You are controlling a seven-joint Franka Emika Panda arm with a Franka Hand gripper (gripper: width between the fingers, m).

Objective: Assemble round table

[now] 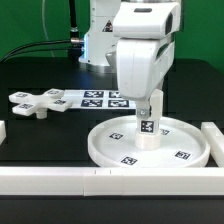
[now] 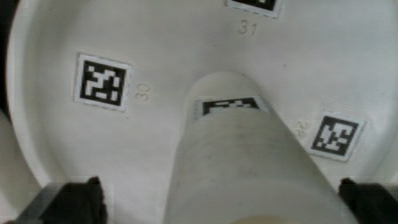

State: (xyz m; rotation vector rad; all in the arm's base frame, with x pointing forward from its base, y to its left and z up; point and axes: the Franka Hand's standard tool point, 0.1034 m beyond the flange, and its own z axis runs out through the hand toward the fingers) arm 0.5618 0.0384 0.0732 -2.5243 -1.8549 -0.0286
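The large rimmed disc (image 1: pixel 108 150) lies on the black table at the front. The short cylinder (image 1: pixel 149 130) stands upright on the disc's middle, a tag on its side. My gripper (image 1: pixel 150 106) is directly above it, with the fingers straddling the cylinder's upper part. In the wrist view the cylinder (image 2: pixel 240 150) runs up between the two dark fingers (image 2: pixel 71 202), and a gap shows beside one finger; the jaws stand wide, open round it. The disc (image 2: pixel 54 110) with its tags fills the background there. The cross-shaped piece (image 1: pixel 35 103) lies at the exterior view's left.
The marker board (image 1: pixel 97 98) lies behind the disc, near the arm's base. A long white bar (image 1: pixel 90 181) runs along the front, and another (image 1: pixel 213 140) stands at the exterior view's right. A small white block (image 1: pixel 3 131) sits at the left edge.
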